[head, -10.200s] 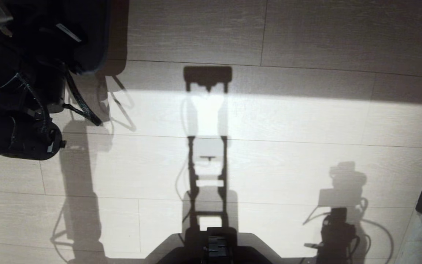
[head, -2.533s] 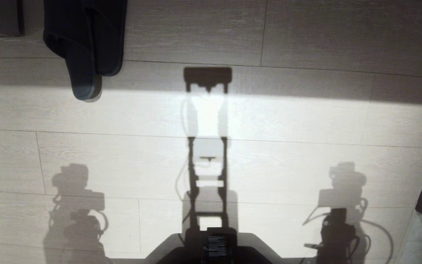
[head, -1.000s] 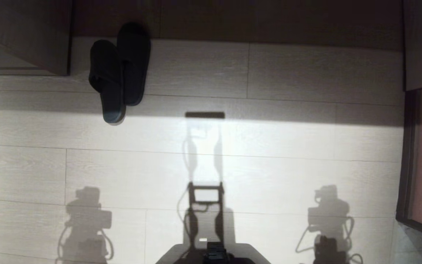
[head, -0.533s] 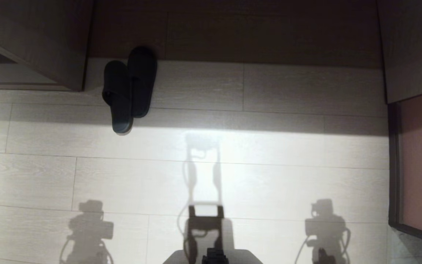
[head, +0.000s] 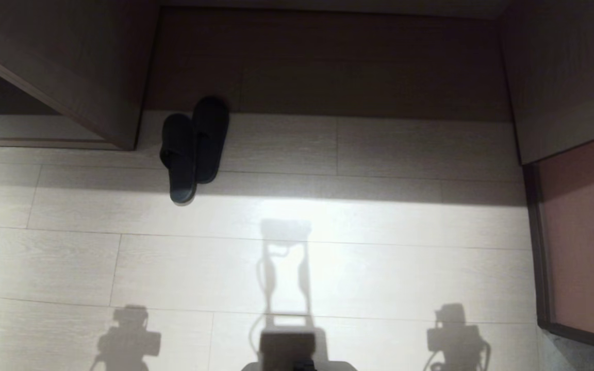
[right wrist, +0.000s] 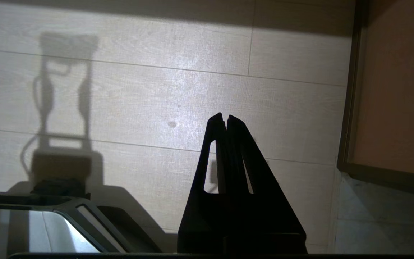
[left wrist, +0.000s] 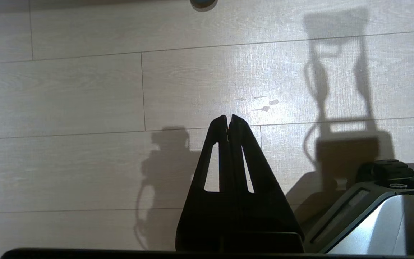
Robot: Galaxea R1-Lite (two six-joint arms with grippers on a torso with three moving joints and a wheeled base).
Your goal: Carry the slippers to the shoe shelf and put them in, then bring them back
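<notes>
Both slippers lie together on the floor beside the shoe shelf; your left pincer and right pincer hang clenched, empty. Spread one before reaching down.

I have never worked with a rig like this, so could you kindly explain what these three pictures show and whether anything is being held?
It is a wheeled robot with two arms. The head view looks down at a pale plank floor, where the slippers lie side by side, touching, near the corner of a wooden cabinet. The dark shapes on the floor are the robot's own shadows. The other two pictures come from cameras on the wrists. Each shows black fingers pressed together over bare floor: the left gripper and the right gripper are both shut and hold nothing.
</notes>
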